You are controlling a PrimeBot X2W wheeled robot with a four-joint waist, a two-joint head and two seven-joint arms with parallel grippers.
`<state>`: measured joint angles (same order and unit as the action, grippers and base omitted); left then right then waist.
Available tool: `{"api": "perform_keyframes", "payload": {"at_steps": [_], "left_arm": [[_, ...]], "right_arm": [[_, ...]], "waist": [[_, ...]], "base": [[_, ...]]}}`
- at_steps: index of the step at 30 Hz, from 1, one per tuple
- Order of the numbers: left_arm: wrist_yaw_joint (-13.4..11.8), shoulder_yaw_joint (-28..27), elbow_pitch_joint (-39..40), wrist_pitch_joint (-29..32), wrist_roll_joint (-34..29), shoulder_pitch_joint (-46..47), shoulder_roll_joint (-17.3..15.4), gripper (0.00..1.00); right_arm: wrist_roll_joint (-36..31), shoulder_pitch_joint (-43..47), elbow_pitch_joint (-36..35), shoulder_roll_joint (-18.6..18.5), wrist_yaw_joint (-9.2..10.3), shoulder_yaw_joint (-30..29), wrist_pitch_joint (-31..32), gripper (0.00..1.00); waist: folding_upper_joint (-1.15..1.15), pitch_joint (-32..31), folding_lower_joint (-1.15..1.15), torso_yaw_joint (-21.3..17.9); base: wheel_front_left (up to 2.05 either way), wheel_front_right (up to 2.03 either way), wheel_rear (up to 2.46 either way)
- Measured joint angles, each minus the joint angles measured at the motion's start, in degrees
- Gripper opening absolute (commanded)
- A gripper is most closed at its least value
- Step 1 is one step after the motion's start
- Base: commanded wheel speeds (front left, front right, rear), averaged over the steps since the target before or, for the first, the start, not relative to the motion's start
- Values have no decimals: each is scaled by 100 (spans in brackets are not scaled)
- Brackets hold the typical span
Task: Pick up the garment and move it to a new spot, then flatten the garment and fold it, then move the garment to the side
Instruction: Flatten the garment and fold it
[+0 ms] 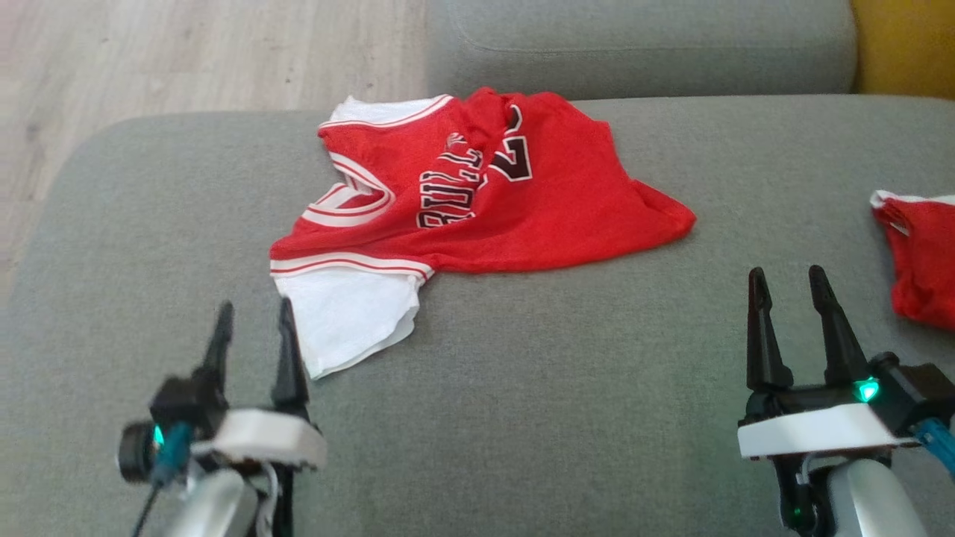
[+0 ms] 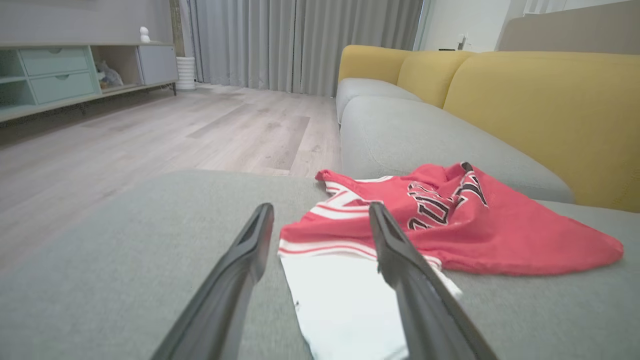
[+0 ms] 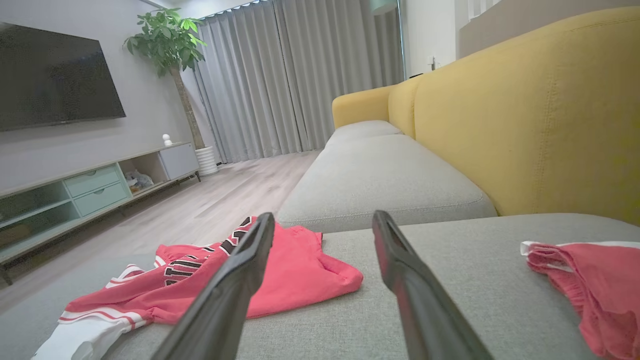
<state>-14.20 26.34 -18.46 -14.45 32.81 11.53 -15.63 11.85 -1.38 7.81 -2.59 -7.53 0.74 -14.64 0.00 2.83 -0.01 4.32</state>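
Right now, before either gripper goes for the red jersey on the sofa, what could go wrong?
1. The left gripper is open nearest the white flap of the jersey. Pinching there may lift only one layer and leave the red body bunched.
2. A second red garment lies close beside the open right gripper. A wide reach could snag it.

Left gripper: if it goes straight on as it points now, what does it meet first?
Probably the white part of the jersey, lying just ahead between the fingers of the left gripper. Its height over the cushion is unclear, so it might pass just above the cloth.
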Motion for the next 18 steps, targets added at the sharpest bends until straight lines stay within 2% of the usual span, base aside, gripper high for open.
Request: {"api": "perform_keyframes", "payload": {"at_steps": [13, 18], "left_arm": [[-97, -57, 93, 2, 23, -309, 126, 100], [-190, -32, -557, 492, 105, -279, 103, 100]], "right_arm": [[-26, -8, 10, -1, 0, 113, 0, 100], [-14, -12, 9, -1, 0, 133, 0, 100]], "waist": [[0, -52, 1, -23], [0, 0, 1, -132]], "base": [[0, 0, 0], [0, 0, 0]]}}
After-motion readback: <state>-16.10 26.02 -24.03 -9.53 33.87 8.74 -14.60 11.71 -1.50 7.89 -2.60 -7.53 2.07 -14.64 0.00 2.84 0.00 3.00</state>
